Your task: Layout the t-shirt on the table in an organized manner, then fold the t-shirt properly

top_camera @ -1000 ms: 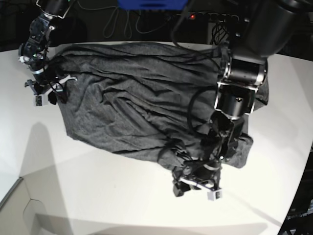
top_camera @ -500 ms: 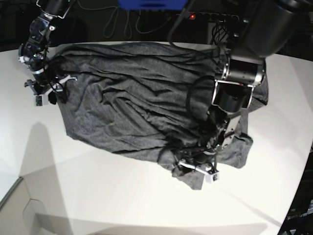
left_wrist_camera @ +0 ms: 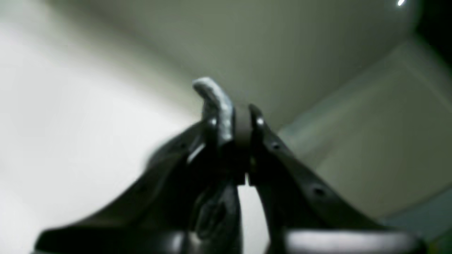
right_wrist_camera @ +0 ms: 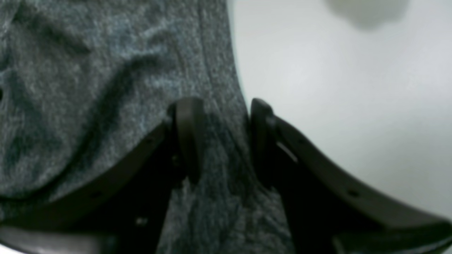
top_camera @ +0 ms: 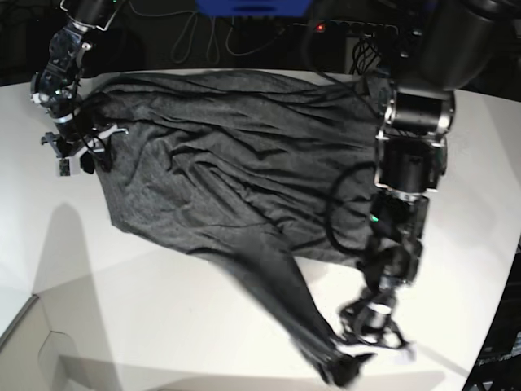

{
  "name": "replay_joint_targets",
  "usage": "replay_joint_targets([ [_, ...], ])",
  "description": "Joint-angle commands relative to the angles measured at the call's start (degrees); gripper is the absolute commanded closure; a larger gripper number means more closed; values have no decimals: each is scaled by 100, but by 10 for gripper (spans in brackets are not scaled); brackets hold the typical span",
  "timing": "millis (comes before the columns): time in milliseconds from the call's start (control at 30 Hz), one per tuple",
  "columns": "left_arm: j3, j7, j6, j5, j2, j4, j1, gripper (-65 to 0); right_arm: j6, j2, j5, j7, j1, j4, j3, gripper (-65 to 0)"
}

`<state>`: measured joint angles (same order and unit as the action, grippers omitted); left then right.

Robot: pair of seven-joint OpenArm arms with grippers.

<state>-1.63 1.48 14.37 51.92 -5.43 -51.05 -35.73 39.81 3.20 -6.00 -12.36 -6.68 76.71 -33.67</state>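
The dark grey t-shirt (top_camera: 228, 163) lies wrinkled across the back half of the white table (top_camera: 163, 326). A long tongue of it is drawn out toward the front right. My left gripper (top_camera: 358, 358) holds that tongue's tip. In the left wrist view the gripper (left_wrist_camera: 231, 120) is shut, with a nub of grey t-shirt (left_wrist_camera: 215, 98) sticking out between its jaws. My right gripper (top_camera: 81, 155) is at the shirt's far left edge. In the right wrist view the gripper (right_wrist_camera: 222, 127) straddles the hem of the t-shirt (right_wrist_camera: 88, 70), cloth filling the gap, beside bare table (right_wrist_camera: 335, 88).
Cables and dark equipment (top_camera: 244, 24) run along the table's back edge. The table's front left edge (top_camera: 32, 309) drops off to a lower surface. The left arm's bulky links (top_camera: 411, 163) hang over the shirt's right side.
The left gripper has shut on the shirt's lower right part and pulled it toward the front edge, stretching out a long strip. The right arm has not moved.
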Motion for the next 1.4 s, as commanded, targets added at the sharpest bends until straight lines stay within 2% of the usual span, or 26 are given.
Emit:
replay_joint_targets([
  [0,9,-90,35,280,-103,-174,-142,-32,19,27,-284,-439,-66,-36,-4,-218],
  [133,0,-90,27,1546,-288,-210,-98,-93,19,27,-284,-439,-66,-36,-4,-218],
  [233,0,-126,44,2171,-428,-210,351,-137,19,36,-284,-448,-66,-36,-4,-218],
  [500,9,-117,44,2865,-437,-236,1625,-183,19,36,-284,-439,-66,-36,-4,-218],
  [600,9,-99,44,3217,-367,-236,1994,-246,19,27,-284,-439,-66,-36,4,-218],
  [667,-44,-82,44,3308,-376,-315,2214,-321,19,18,-284,-439,-58,-36,4,-218],
  [800,9,446,44,3308,-437,-1001,2759,-475,19,27,-284,-439,-58,-36,4,-218],
  [900,264,428,44,3308,-666,-1396,2935,-538,19,36,-284,-439,-58,-36,4,-218],
  [1033,308,446,53,3308,-894,-1581,2566,-541,19,18,-284,-439,-49,-36,4,-218],
  [1100,299,455,53,3067,-956,-1581,2320,-541,19,18,-284,-439,-22,-36,4,-218],
  [1300,308,455,9,1300,-965,-1370,1810,-541,19,18,-275,-439,4,299,-13,-221],
  [1367,334,455,9,922,-965,-1291,1836,-541,19,-26,-266,-439,4,641,4,-221],
])
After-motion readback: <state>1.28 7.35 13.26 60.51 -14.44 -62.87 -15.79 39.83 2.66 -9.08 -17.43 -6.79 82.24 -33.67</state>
